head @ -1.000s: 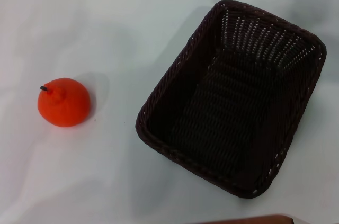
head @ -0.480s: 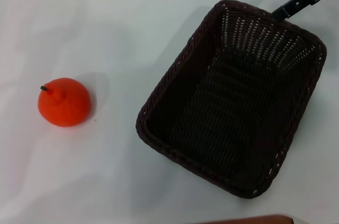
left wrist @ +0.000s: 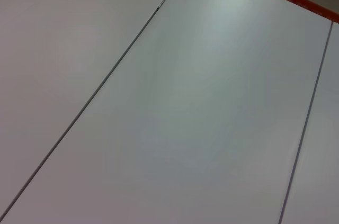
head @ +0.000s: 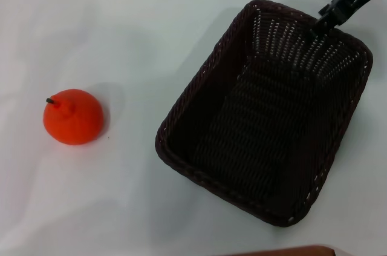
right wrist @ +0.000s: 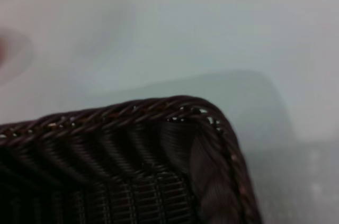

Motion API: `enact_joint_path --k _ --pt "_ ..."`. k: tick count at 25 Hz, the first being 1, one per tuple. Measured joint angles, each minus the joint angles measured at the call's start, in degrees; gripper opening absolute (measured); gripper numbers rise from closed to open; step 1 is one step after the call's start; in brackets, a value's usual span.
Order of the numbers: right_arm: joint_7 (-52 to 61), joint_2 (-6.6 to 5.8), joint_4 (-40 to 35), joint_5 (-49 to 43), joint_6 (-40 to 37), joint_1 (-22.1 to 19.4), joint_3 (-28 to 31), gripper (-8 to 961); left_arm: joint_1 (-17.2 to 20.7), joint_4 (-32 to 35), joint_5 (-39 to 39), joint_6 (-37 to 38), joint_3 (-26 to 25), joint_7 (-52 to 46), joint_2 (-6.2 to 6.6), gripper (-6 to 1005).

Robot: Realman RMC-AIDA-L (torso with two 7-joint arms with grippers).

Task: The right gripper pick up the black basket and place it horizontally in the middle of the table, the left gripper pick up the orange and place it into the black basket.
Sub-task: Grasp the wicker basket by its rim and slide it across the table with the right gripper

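One hand closing in on the basket's far rim

Within the last second the right hand (head: 315, 29) has travelled from beyond the black basket (head: 266, 117) down to its far rim, with its tip now just over the braided edge near the middle of that rim; whether its fingers are spread or pressed together I cannot tell. The basket sits askew on the bench (head: 121, 32), unmoved, so judging by this the grasp is imminent but not yet made. The orange (head: 73, 117) rests well to the left of the basket, untouched. The left hand is out of sight, parked away from the basket; its wrist camera shows pale panels with dark seams and a bit of something red
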Motion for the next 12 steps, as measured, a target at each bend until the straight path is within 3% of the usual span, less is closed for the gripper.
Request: enact_joint_path --k 7,12 --pt "-0.6 1.18 4.3 -0.1 -5.3 0.4 -3.3 764 -0.1 0.2 0.0 0.4 0.0 0.0 0.0 817" --pt "-1.2 1.38 4.3 -0.2 -5.9 0.2 -3.3 606 -0.3 0.2 0.0 0.7 0.0 0.0 0.0 817"
